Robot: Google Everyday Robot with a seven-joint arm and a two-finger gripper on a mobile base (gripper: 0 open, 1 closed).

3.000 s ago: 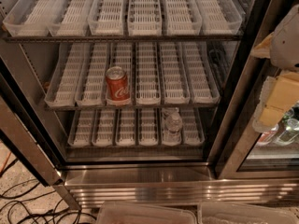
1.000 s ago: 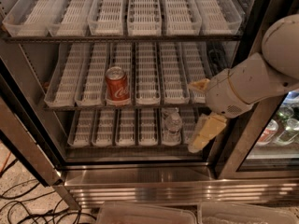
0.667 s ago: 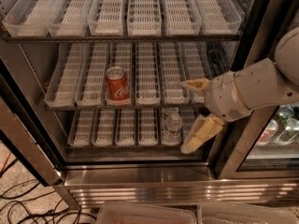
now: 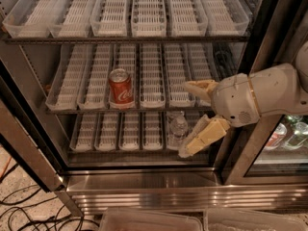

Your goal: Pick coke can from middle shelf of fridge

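Observation:
The coke can [image 4: 121, 88], red with white script and a silver top, stands upright at the front of a white lane tray on the middle shelf [image 4: 154, 83] of the fridge [image 4: 144, 182]. My gripper [image 4: 192, 117] comes in from the right on a white arm. It is open, with one tan finger [image 4: 199, 86] at the middle shelf's front edge and the other finger [image 4: 204, 137] down by the bottom tier. It is well to the right of the can, apart from it, and holds nothing.
A clear bottle [image 4: 178, 128] stands on the bottom tier, just left of my lower finger. The top tier [image 4: 130, 13] holds only trays. A dark door post [image 4: 262, 47] stands at the right, with a second glass compartment [image 4: 286, 138] holding bottles. Cables [image 4: 29, 211] lie on the floor at left.
My arm has come in from the right edge and moved left across the fridge front, toward the can. The can and bottle have not moved.

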